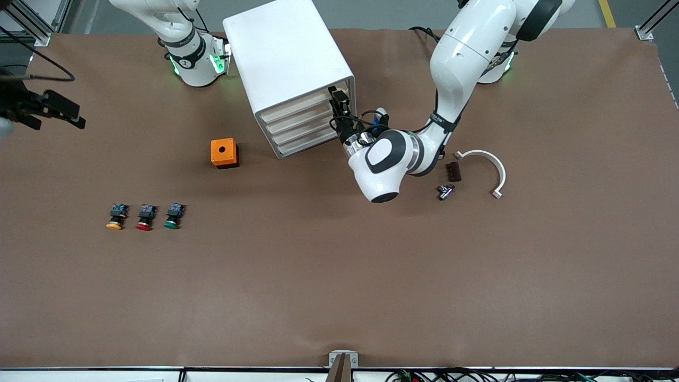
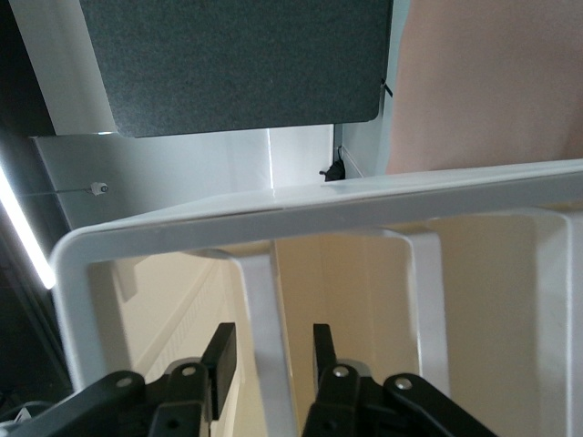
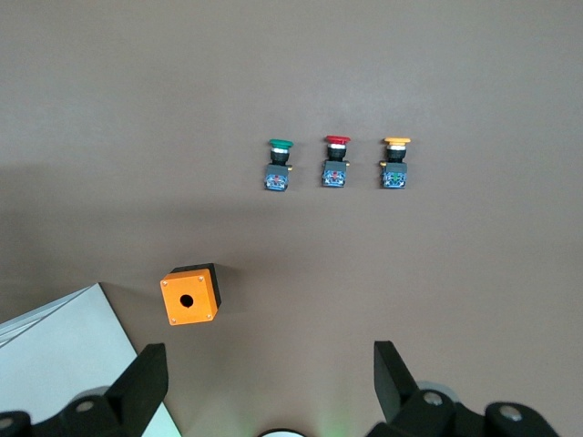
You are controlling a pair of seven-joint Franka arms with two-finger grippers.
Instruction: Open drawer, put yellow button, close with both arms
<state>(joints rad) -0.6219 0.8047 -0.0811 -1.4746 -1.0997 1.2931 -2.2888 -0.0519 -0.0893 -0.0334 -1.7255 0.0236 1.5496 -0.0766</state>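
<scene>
Fingers of left gripper (image 2: 271, 350) straddle the drawer (image 2: 273, 205) handle; right gripper (image 3: 271, 378) moves, fingers apart.

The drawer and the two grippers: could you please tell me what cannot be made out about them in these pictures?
- Drawer: front view, the left gripper covers its end; whether it has slid out is unclear.
- Drawer interior: left wrist view, only the rim shows.
- Right gripper: front view, cut off at the picture's edge.
- Yellow button: markings too small.
</scene>
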